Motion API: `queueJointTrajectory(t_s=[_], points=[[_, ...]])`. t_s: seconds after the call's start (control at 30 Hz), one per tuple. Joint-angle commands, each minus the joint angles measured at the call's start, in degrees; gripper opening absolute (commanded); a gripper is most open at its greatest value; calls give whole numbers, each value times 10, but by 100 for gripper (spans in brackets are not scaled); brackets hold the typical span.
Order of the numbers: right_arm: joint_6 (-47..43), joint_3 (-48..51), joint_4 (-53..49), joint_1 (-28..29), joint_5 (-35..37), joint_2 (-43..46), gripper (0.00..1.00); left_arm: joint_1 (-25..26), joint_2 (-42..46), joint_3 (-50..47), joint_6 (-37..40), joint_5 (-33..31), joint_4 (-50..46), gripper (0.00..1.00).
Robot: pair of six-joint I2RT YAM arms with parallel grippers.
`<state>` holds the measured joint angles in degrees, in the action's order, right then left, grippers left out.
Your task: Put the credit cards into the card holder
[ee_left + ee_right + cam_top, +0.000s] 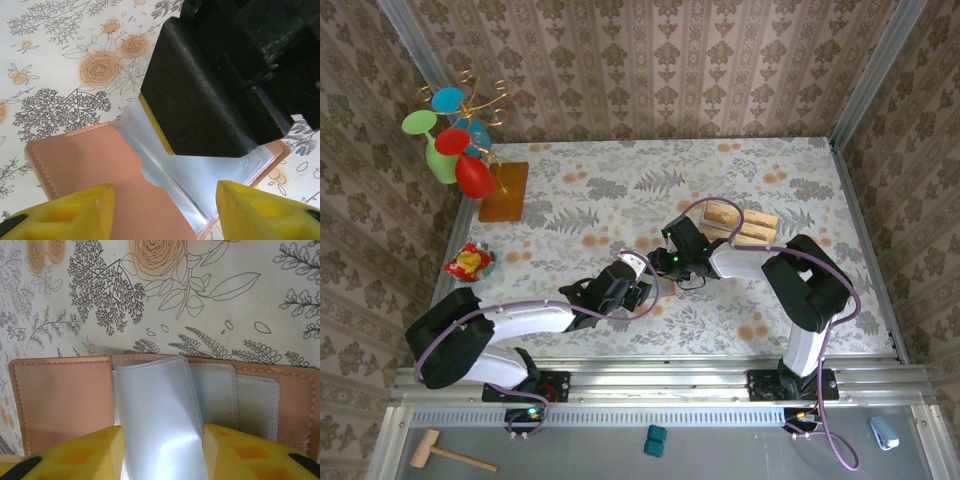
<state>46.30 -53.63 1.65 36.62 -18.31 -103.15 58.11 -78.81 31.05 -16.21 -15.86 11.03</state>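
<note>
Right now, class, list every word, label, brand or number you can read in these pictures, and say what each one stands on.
No text can be read in any of the views.
card holder: plain stitched leather and clear sleeves, no print showing.
credit cards: too small in the top view to read anything.
red and yellow packet: any printing is too small and blurred to read.

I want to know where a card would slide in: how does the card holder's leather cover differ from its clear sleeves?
The leather cover is opaque pinkish-brown with stitched edges; the clear sleeves are translucent and glossy. The cover lies flat on the table, while the front sleeve looks lifted between the fingers of the right tool. Both are parts of the open card holder.
</note>
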Motion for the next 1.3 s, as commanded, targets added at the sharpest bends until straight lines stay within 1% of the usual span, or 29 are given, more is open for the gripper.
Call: queueJointTrajectory(t_s=[0.0,0.33,0.63,0.83,1.1,1.27], points=[[4,8,7,2,-6,-8,47,4,-13,4,7,6,30,57],[8,7,11,2,-10,-13,47,5,-50,-10,-1,3,57,56],[9,2,6,1,-11,-11,47,4,-61,-26,-6,-9,66,50],[5,-7,-5,-4,-13,4,50,5,-68,-34,-10,-12,74,48],[-4,-16,-22,-16,-11,28,56,4,-79,-38,-13,-13,86,46],[-3,-15,-23,-19,-10,31,57,4,-81,-41,-15,-13,91,44]])
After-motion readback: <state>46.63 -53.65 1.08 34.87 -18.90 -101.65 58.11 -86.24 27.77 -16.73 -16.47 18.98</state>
